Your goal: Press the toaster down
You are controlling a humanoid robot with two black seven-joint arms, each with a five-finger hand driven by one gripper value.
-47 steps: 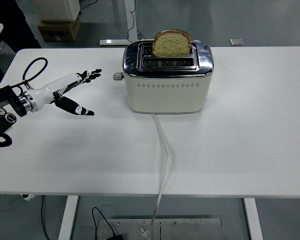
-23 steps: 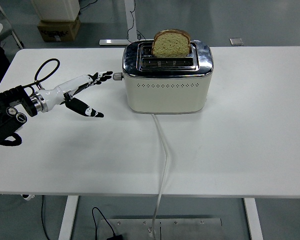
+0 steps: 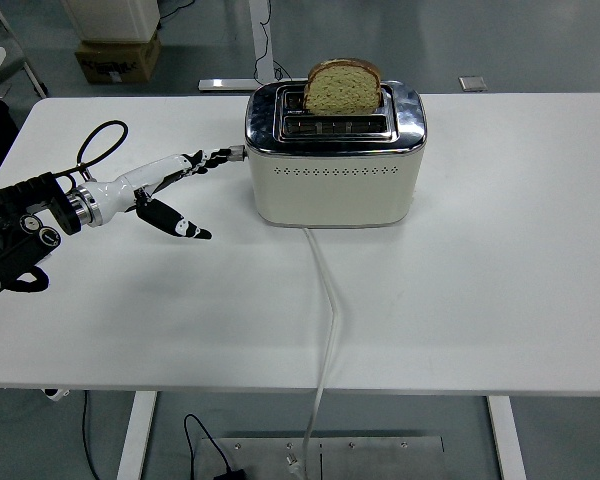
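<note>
Moved rightward since the earlier frames: the left robot hand point(image 3: 170, 185), now stretched far enough across the worktop point(image 3: 500, 300) that its long fingertips point(image 3: 218, 156) sit at or just short of the toaster lever point(image 3: 237, 153). Nothing else shifted; toaster point(image 3: 335, 165) and bread slice point(image 3: 343, 86) in the same places as before.

Fingers spread and extended, thumb dropped low and apart from the rest, clamped on nothing. No right robot hand anywhere in view.

Toaster at the back middle of the worktop, cream body with chrome top, lever knob poking out of its left end, white cord point(image 3: 325, 330) trailing forward off the near edge. Bread slice upright in the rear slot, riding high, so the lever most likely not yet pressed.

Step in hand, by judgement: end of the approach, lining up on the lever. Next move likely calls for getting a fingertip squarely on top of the knob, then pushing straight down along the slot until it latches, without sliding off the small round knob or nudging the toaster sideways.

Hard to make out: whether the fingertips already touch the knob or stop just beside it, since dark fingertips and knob merge at this angle. Lever slot on the toaster's left face hidden from here. Front slot apparently empty, though its depth unseen.
</note>
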